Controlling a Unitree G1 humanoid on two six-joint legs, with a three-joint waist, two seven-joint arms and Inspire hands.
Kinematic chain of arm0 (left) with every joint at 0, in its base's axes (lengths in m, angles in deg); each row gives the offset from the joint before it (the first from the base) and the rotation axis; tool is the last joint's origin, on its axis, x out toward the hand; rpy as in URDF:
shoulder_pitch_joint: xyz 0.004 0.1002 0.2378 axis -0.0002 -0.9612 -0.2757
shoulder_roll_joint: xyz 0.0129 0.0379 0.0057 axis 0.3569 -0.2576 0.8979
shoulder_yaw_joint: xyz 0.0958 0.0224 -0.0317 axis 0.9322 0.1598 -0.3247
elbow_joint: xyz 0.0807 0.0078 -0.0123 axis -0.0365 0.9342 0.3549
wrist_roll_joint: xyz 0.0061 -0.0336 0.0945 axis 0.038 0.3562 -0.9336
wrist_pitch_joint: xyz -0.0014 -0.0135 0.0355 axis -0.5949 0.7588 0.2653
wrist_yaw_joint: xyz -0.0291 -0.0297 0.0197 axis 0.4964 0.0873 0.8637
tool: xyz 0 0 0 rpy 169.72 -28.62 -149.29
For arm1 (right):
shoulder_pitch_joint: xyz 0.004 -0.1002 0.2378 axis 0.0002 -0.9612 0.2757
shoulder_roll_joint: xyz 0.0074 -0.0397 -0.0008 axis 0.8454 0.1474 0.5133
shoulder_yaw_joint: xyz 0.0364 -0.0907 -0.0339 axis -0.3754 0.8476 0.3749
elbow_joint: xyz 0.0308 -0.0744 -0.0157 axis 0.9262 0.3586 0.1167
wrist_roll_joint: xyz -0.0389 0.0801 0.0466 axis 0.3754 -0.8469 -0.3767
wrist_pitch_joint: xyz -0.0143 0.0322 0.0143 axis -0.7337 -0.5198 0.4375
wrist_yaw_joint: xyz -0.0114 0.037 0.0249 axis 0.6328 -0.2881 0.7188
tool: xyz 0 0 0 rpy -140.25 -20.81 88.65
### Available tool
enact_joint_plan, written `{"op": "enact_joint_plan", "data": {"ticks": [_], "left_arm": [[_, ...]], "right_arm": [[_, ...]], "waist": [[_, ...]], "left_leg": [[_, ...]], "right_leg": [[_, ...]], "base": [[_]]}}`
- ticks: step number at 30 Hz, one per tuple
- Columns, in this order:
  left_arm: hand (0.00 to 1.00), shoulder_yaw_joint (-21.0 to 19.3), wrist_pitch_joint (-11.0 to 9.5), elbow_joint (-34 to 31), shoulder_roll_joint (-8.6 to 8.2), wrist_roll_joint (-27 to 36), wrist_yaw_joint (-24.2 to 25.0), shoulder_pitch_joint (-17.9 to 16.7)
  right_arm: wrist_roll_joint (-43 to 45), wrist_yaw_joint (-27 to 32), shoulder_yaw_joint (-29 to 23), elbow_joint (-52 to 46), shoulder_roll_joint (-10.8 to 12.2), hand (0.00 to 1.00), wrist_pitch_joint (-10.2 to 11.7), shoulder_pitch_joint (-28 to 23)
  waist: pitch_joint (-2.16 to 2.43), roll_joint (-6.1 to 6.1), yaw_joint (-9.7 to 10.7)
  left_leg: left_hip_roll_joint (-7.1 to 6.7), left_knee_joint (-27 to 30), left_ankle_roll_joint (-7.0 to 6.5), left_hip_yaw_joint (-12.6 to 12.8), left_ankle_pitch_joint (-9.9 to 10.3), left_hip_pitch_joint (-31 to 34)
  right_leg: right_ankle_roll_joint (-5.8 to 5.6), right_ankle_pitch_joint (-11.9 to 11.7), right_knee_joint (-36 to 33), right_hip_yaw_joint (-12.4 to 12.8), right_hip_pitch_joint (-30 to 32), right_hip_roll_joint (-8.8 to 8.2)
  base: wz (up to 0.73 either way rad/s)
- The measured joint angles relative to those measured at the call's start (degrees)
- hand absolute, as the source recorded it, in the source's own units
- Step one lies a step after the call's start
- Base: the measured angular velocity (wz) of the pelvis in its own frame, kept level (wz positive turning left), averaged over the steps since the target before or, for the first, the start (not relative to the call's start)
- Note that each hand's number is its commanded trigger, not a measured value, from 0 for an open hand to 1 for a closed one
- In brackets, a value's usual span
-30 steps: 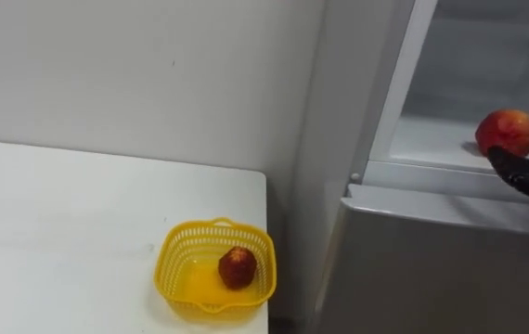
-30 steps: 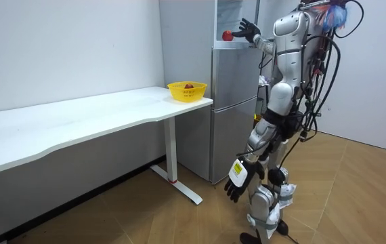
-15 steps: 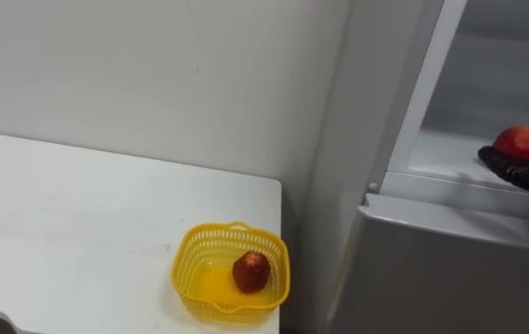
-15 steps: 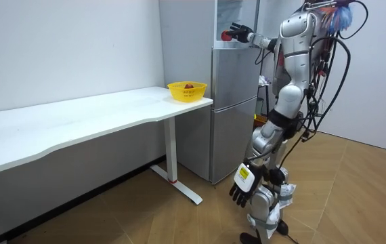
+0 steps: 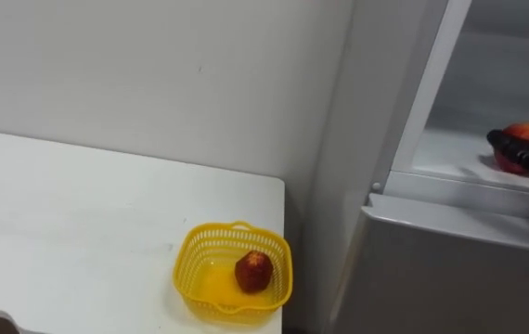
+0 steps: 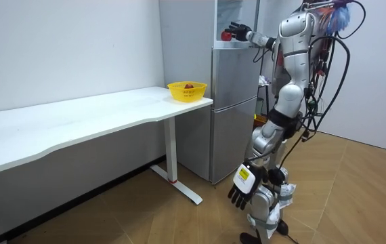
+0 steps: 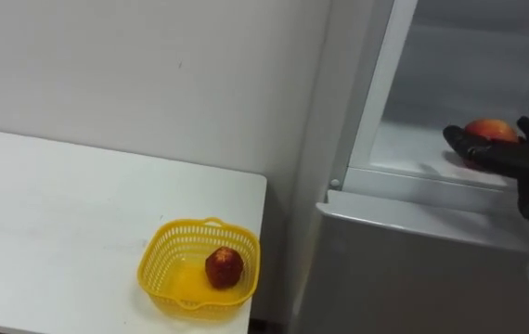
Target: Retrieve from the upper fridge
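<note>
A red apple (image 7: 489,129) lies on the white shelf of the open upper fridge compartment (image 7: 432,153), at the right of the eye views. My right hand (image 7: 506,156) reaches in and is open at it, thumb in front and fingers spread beside the fruit (image 5: 528,134). In the room view I stand upright in front of the fridge (image 6: 233,108) with the right hand (image 6: 237,32) raised at its top. My left hand (image 6: 240,188) hangs relaxed beside my leg.
A yellow mesh basket (image 5: 190,255) with one dark red fruit (image 5: 254,271) sits at the corner of the white table (image 5: 79,223), right beside the fridge's grey side. The shut lower fridge door (image 5: 450,269) fills the lower right. A white wall stands behind the table.
My right hand went from spread open against the apple to open with the thumb in front of it inside the compartment. My body moved slightly back from the fridge, and the eye views shifted with it.
</note>
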State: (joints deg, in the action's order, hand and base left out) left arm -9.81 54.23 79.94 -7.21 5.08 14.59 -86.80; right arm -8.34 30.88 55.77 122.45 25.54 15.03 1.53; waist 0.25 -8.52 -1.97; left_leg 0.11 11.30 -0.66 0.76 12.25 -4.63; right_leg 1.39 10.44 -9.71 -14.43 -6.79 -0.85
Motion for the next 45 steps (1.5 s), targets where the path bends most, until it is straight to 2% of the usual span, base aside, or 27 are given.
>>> {"op": "enact_joint_plan", "data": {"ticks": [4, 10, 22, 28, 39, 41, 43, 45], "left_arm": [[0.0, 0.0, 0.0, 0.0, 0.03, 0.0, -0.3, 0.1], [0.0, 0.0, 0.8, -1.0, 0.12, 0.0, 1.0, 0.3], [0.0, -0.6, 1.3, -1.0, 0.61, 0.0, 1.2, -0.2], [0.0, -0.5, 2.1, -1.0, 0.77, 0.0, 1.0, -0.4], [0.0, -0.5, 2.6, -0.6, 0.86, 0.0, 1.0, -1.0], [0.0, -0.5, 2.7, -0.6, 0.86, 0.0, 1.0, -1.2], [0.0, -0.5, 3.1, -0.5, 0.87, 0.0, 1.0, -1.4], [0.0, -0.5, 3.2, -0.5, 0.87, 0.0, 0.9, -1.4]], "right_arm": [[0.4, -0.8, 2.2, 4.6, -2.8, 0.0, -0.5, 2.7], [1.9, -1.2, 3.0, 7.3, -3.1, 0.0, -0.6, 5.2], [2.6, -5.2, 4.4, 8.1, -3.1, 0.0, -3.0, 5.2], [4.6, -6.6, 4.7, 9.8, -3.1, 0.0, -3.3, 5.2], [8.9, -6.4, 4.9, 10.0, -3.1, 0.0, -3.6, 5.2], [9.2, -6.4, 4.9, 10.0, -3.1, 0.23, -3.6, 5.2], [9.5, -6.3, 4.9, 10.0, -3.1, 1.0, -3.6, 5.2], [10.0, -6.3, 4.9, 10.0, -3.1, 1.0, -3.7, 5.2]], "waist": [[-0.06, -0.15, 0.1], [0.19, -0.62, 0.1], [0.3, -0.81, 0.1], [0.53, -1.41, 0.1], [0.0, -0.64, -0.2], [0.01, -0.65, -0.2], [0.03, -0.66, -0.2], [0.13, -0.76, -0.2]], "left_leg": [[-0.02, -0.1, 0.01, 0.0, 0.0, 0.2], [-0.05, 0.1, 0.05, 0.1, 0.0, 0.4], [0.05, 0.1, 0.12, -0.2, -0.1, 0.5], [-0.02, 0.2, 0.12, -0.8, -0.1, 0.6], [-0.01, 0.4, 0.27, -1.7, -0.1, 1.0], [-0.03, 0.4, 0.27, -1.7, -0.1, 1.0], [-0.07, 0.4, 0.27, -1.7, -0.1, 1.0], [-0.08, 0.4, 0.26, -1.7, -0.1, 1.0]], "right_leg": [[0.0, 0.0, 0.0, 0.0, 0.1, 0.02], [0.0, 0.0, 0.2, -0.4, 0.4, 0.01], [0.0, 0.0, 0.1, -1.5, 0.3, -0.04], [-0.01, 0.0, 0.1, -1.7, 0.0, -0.04], [0.0, 0.0, 0.0, -2.8, -0.1, -0.1], [0.0, 0.0, 0.1, -2.8, -0.1, -0.1], [0.0, 0.0, 0.1, -2.8, -0.1, -0.11], [0.0, 0.0, 0.1, -2.8, -0.1, -0.13]], "base": [[0.0], [0.0], [0.02], [0.02], [0.04], [0.0], [0.0], [0.0]]}}
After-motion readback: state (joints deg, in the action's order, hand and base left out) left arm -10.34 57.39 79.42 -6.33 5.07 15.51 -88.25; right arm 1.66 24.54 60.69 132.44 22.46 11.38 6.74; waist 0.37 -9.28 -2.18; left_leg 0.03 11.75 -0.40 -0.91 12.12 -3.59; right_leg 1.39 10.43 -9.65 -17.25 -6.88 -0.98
